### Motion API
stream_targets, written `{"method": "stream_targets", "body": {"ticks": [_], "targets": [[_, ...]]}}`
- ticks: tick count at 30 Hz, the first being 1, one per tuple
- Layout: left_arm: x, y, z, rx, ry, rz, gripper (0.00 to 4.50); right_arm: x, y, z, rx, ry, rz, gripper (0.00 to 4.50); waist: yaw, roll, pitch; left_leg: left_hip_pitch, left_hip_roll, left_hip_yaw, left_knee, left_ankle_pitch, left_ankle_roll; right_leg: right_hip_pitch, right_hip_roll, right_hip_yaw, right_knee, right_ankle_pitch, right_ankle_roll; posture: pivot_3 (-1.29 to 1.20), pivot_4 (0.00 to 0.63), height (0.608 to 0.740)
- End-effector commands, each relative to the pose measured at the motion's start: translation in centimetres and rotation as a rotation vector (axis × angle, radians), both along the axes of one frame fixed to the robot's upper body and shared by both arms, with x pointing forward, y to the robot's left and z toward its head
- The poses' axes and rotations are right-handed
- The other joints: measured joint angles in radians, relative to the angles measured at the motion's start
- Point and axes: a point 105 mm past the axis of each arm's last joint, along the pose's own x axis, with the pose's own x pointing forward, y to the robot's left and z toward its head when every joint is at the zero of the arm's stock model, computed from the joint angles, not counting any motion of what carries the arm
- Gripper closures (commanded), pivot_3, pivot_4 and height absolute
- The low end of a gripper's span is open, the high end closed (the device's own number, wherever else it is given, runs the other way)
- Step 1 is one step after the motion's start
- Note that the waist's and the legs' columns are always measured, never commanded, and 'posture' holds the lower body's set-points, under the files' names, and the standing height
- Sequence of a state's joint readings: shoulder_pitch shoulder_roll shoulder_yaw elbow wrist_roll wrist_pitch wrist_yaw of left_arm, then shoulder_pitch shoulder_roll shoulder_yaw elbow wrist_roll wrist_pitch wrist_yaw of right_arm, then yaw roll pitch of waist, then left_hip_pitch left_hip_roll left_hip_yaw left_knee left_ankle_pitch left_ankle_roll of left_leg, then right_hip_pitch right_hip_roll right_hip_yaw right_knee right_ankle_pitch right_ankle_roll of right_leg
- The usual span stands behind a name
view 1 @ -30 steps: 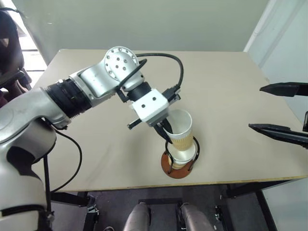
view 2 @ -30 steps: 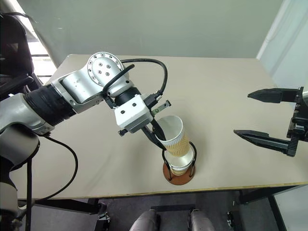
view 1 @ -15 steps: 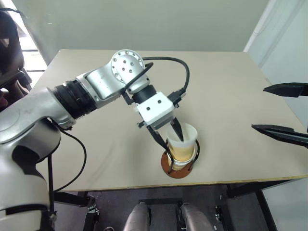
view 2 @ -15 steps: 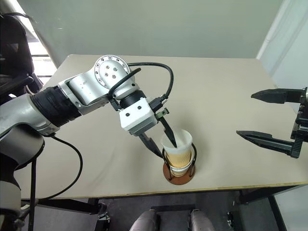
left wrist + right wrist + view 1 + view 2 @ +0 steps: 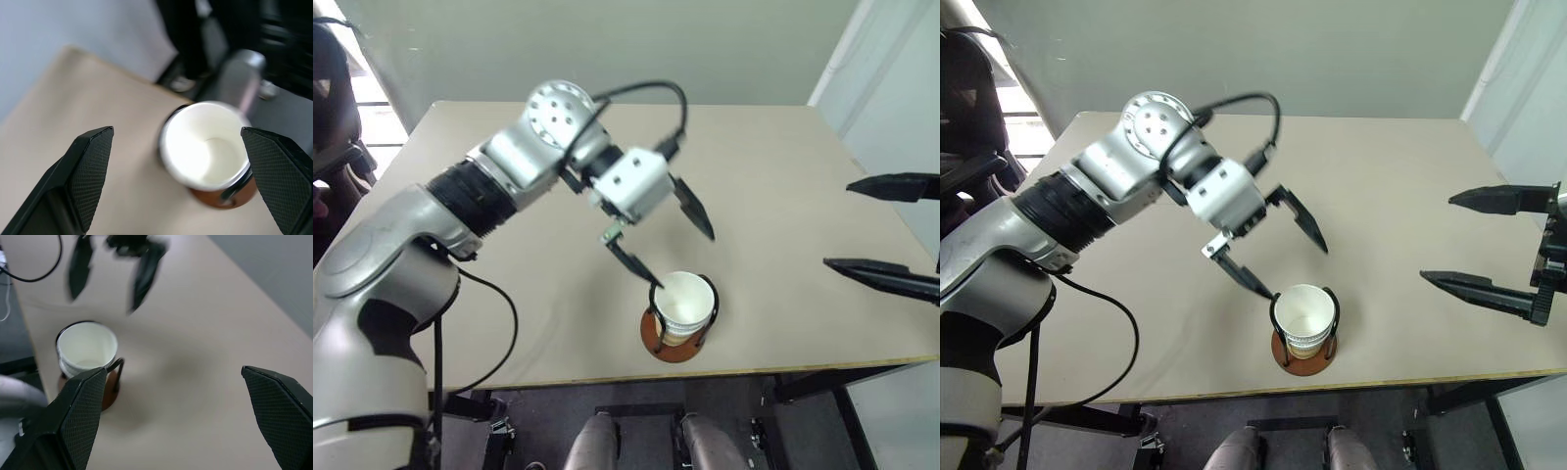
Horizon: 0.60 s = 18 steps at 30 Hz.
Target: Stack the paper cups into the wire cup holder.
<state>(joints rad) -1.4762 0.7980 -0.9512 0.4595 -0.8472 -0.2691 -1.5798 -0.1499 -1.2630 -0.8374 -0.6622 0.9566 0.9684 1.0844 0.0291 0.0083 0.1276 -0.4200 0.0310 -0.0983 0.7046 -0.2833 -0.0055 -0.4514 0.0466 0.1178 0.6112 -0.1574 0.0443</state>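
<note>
The paper cups (image 5: 683, 305) stand nested upright in the wire cup holder (image 5: 651, 338), near the table's front edge. Only the top cup's white inside and several stacked rims show. My left gripper (image 5: 684, 260) hangs open just above and behind the stack, with nothing between its fingers. One fingertip (image 5: 654, 282) is close to the rim, and I cannot tell if it touches. The left wrist view looks down into the top cup (image 5: 205, 147) between the spread fingers. My right gripper (image 5: 837, 223) waits open far to the right, above the table, empty.
The tan table (image 5: 783, 157) stretches bare behind and beside the holder. Its front edge lies just below the holder's base. A dark chair (image 5: 328, 78) stands past the far left corner. The right wrist view shows the cups (image 5: 87, 347) and the left gripper (image 5: 102, 302).
My left gripper opened and let go of the top cup, which sank into the stack in the holder. The gripper then rose and drew back. The right gripper stayed still.
</note>
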Motion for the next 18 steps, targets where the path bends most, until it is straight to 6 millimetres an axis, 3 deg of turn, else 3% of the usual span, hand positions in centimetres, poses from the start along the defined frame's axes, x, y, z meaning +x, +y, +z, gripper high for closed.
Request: {"method": "stream_targets", "body": {"ticks": [1, 5, 9, 12, 18], "targets": [[0.8, 3.4, 1.8, -0.102, 0.098, 0.138, 0.04, -0.7, -0.3, 0.3, -0.027, -0.036, 0.004, 0.00, -0.006, 0.001, 0.000, 0.000, 0.000, 0.000, -0.001, 0.000, 0.000, 0.000, 0.001, -0.002, 0.000, 0.000, 0.000, 0.00, 0.150, 0.740], [2.4, 8.0, 1.3, -0.168, 0.208, 0.365, 0.04, 0.2, -1.3, 0.2, -0.036, -0.009, 0.001, 0.00, -0.001, 0.003, -0.001, 0.001, -0.001, 0.001, 0.001, 0.000, 0.000, 0.000, 0.000, -0.003, 0.000, 0.000, 0.000, 0.00, 0.150, 0.740], [1.9, 8.8, 0.9, -0.214, 0.208, 0.440, 0.04, 1.6, -1.7, 0.1, -0.047, -0.004, 0.036, 0.00, -0.004, 0.003, -0.001, 0.002, -0.001, 0.002, 0.001, 0.000, 0.000, 0.000, 0.000, -0.001, 0.000, -0.001, -0.001, 0.00, 0.150, 0.740], [0.9, 10.9, 1.2, -0.266, 0.200, 0.553, 0.04, 2.8, -1.4, -0.3, -0.038, 0.004, 0.083, 0.00, -0.002, 0.003, -0.001, 0.001, -0.001, 0.001, 0.003, 0.001, -0.001, -0.001, 0.000, -0.001, 0.001, 0.000, -0.001, 0.00, 0.150, 0.740], [-1.4, 13.8, -0.5, -0.278, 0.215, 0.764, 0.04, 4.7, -1.2, -1.3, -0.042, 0.034, 0.145, 0.00, -0.020, 0.004, -0.002, 0.005, 0.000, 0.002, 0.000, 0.004, -0.004, -0.001, 0.002, 0.000, 0.004, -0.003, -0.005, 0.00, 0.150, 0.740]]}}
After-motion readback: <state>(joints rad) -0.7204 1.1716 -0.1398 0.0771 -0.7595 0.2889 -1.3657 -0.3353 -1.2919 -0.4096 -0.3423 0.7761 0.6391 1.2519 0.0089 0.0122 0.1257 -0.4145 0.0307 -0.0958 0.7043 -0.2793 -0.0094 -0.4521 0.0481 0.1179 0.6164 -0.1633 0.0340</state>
